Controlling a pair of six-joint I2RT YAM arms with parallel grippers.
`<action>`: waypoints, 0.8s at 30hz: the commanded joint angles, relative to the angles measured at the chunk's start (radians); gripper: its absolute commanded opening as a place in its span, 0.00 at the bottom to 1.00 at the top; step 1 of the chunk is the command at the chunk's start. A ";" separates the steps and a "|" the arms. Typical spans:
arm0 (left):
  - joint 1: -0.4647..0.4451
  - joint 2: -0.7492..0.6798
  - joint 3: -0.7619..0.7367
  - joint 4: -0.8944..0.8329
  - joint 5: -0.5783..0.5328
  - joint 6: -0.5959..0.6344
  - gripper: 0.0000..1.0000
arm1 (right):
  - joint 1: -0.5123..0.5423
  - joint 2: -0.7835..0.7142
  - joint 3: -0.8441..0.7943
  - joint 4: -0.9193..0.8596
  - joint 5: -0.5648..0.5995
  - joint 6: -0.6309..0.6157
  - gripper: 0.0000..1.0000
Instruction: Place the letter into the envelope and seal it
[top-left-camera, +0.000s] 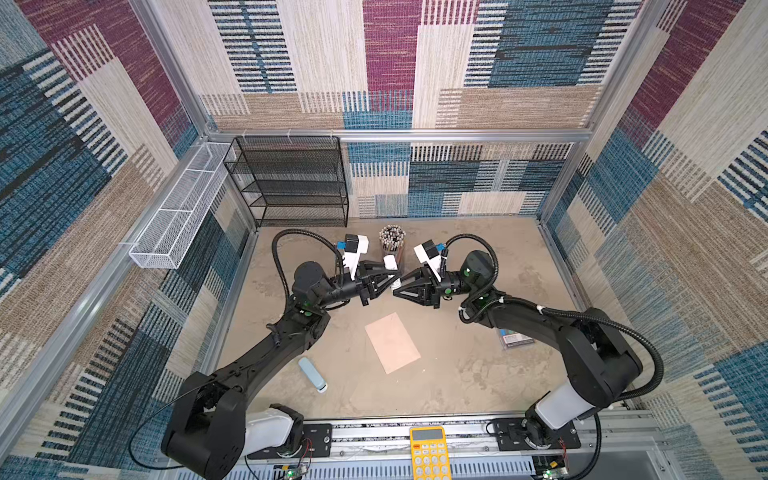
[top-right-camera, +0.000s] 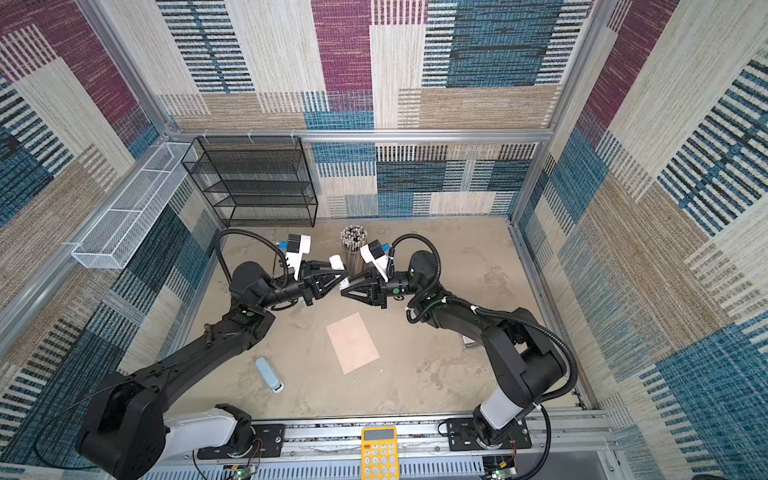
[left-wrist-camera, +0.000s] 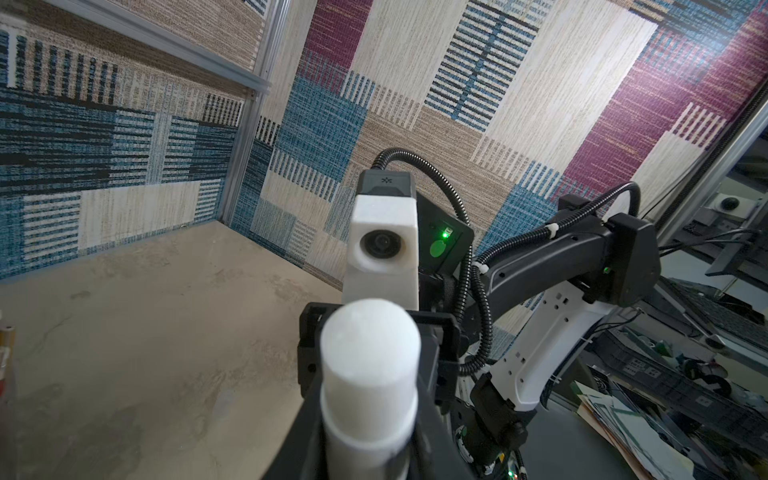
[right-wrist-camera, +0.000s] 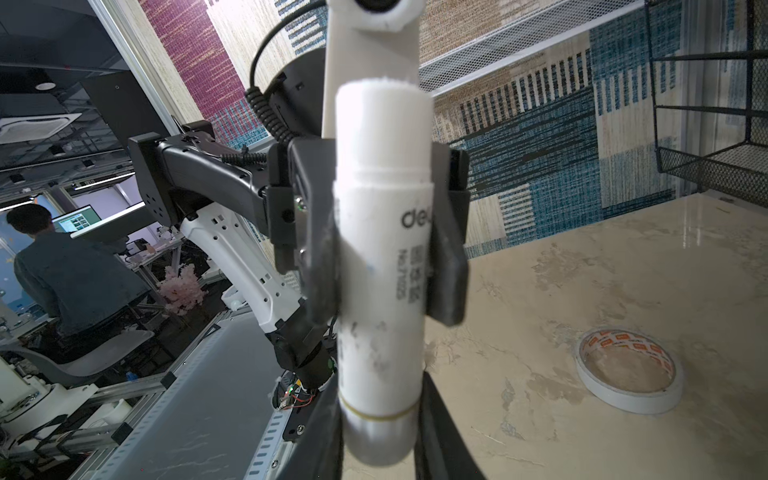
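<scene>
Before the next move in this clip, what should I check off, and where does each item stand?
1. Grip of left end effector on glue stick body: ok.
2. Grip of right end effector on its lower end: ok, fingers sit against both sides.
3. Glue exposed: not ok, cap on.
4. Flat envelope, nothing on it: ok.
5. Is the letter inside: cannot tell, none in view.
6. Is the flap open for glue: cannot tell, only a plain face shows.
</scene>
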 joint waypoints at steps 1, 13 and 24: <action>-0.015 -0.029 0.002 -0.141 -0.061 0.140 0.00 | 0.001 -0.044 0.015 -0.038 0.110 0.004 0.17; -0.063 -0.081 -0.027 -0.274 -0.280 0.236 0.00 | 0.147 -0.264 -0.028 -0.283 0.679 -0.247 0.11; -0.139 -0.095 -0.063 -0.298 -0.543 0.247 0.00 | 0.369 -0.291 -0.071 -0.191 1.215 -0.426 0.09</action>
